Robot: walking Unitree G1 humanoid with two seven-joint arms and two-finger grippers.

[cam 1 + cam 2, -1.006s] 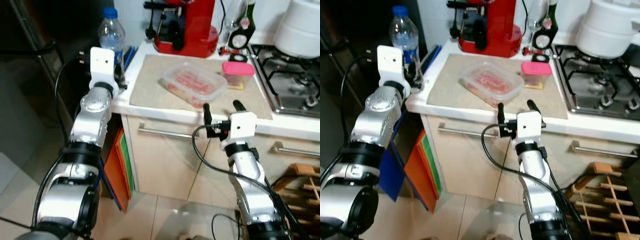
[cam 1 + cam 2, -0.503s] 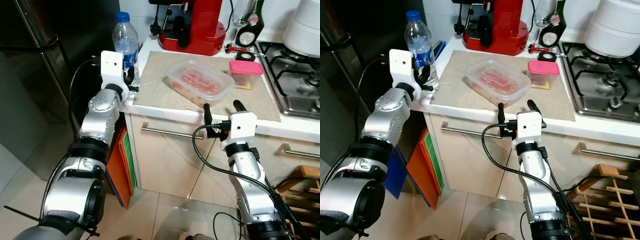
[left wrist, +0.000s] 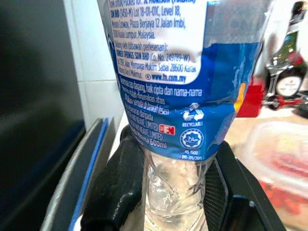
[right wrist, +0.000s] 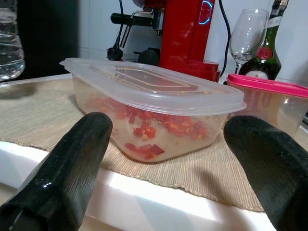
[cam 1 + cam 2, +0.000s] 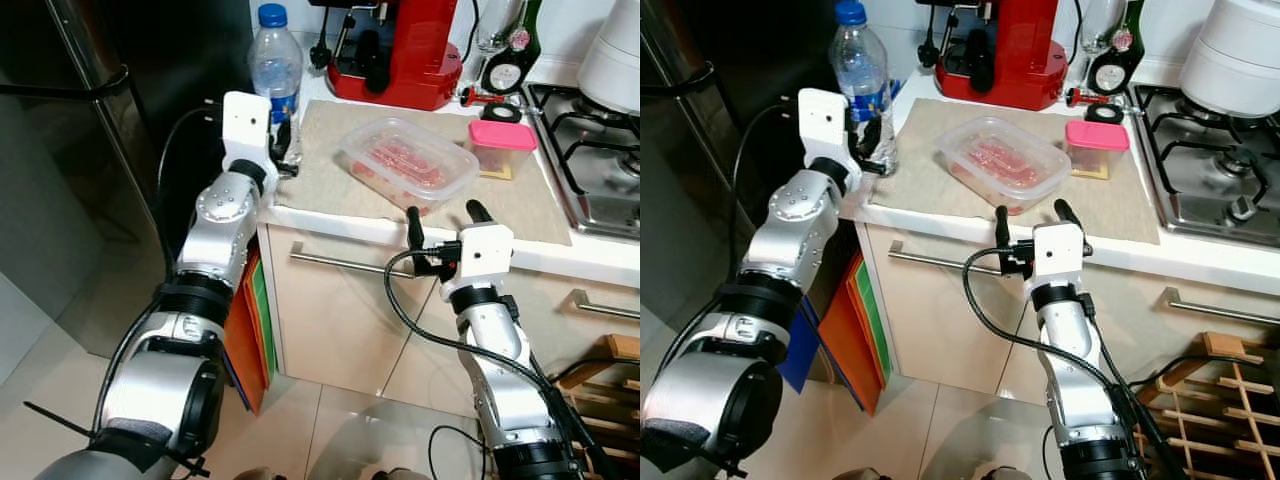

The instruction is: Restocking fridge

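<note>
A clear water bottle (image 5: 277,60) with a blue cap and blue label is held in the air at the left corner of the white counter (image 5: 330,218). My left gripper (image 5: 283,152) is shut on its lower part; in the left wrist view both black fingers (image 3: 120,187) press the sides of the bottle (image 3: 178,72). A clear lidded container (image 5: 405,165) of red chopped food lies on the beige mat (image 5: 320,150). My right gripper (image 5: 443,213) is open just in front of the counter edge, level with that container (image 4: 154,96) and apart from it.
A dark fridge (image 5: 100,110) stands to the left. On the counter are a red coffee machine (image 5: 400,50), a pink-lidded tub (image 5: 497,145), a wine glass and a bottle, with a gas hob (image 5: 600,130) at the right. Below are drawer handles (image 5: 340,262) and orange and green boards (image 5: 245,320).
The camera has shifted, so the counter sits a little further right in view. My left gripper has carried the bottle to the right. The right arm is unchanged.
</note>
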